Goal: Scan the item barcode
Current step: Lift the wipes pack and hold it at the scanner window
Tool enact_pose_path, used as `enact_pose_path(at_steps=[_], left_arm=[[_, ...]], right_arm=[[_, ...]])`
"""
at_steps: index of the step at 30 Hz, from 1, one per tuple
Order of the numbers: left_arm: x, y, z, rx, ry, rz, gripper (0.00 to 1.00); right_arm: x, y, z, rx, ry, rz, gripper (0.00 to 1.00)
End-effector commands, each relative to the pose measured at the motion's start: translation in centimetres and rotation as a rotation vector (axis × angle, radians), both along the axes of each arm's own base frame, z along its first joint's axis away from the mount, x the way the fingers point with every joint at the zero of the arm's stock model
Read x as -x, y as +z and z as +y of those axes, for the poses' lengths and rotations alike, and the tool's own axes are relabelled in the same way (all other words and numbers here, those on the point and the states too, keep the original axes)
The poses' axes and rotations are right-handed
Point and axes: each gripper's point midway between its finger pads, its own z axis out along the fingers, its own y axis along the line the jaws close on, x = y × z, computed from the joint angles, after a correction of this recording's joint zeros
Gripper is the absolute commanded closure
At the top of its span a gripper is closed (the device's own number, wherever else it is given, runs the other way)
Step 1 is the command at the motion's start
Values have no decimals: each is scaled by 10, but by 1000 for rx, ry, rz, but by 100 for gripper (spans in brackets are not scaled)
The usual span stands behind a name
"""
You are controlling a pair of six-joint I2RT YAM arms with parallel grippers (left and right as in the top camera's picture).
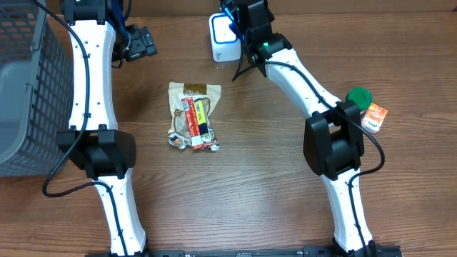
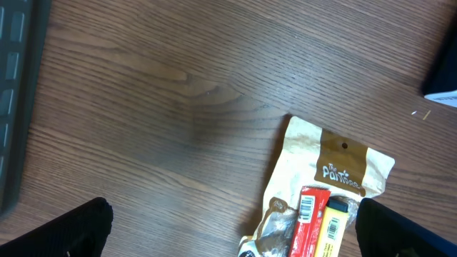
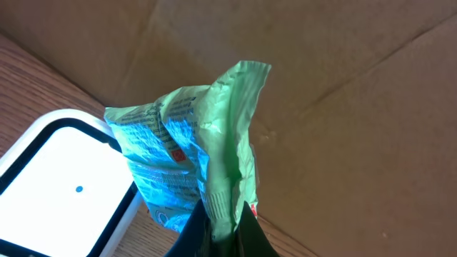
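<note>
Green packet (image 3: 207,157) hangs crumpled, pinched in the right tool (image 3: 221,232), just beside the white scanner (image 3: 64,185) at the far side of the tabletop (image 1: 271,178). The left tool (image 2: 232,239) stands apart near a snack pouch (image 2: 321,193). A grey basket (image 1: 21,93) sits far left.

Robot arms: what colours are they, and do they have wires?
Both the left arm and right arm are long white tubes with chunky black joints. A thin black wire loops beside each one. The right arm shows a small green light. The fingers are black.
</note>
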Motion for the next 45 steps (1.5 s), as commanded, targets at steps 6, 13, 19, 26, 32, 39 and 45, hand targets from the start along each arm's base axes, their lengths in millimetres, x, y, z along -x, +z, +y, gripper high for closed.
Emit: enact_pose_path(at_steps=[6,13,19,26,32,39,45], left_arm=[[-1,-3,-4,7,5,2,0],[-1,-3,-4,7,5,2,0],[-1,-3,-4,7,5,2,0],[-1,-3,-4,7,5,2,0],[-1,-3,-4,7,5,2,0],[-1,-3,-4,7,5,2,0],[-1,-3,-4,7,6,2,0]], right_arm=[[-9,-23,3,10,-17,-4,96],[-6,-24,13,33,11,-10,96],[-1,-28,16,128,28,4,96],[13,-42,29,160,56,66,96],[23,-50,40,174,78,100,96],[29,-40,48,169,91,91,96],[36,-38,47,183,96,119,96]])
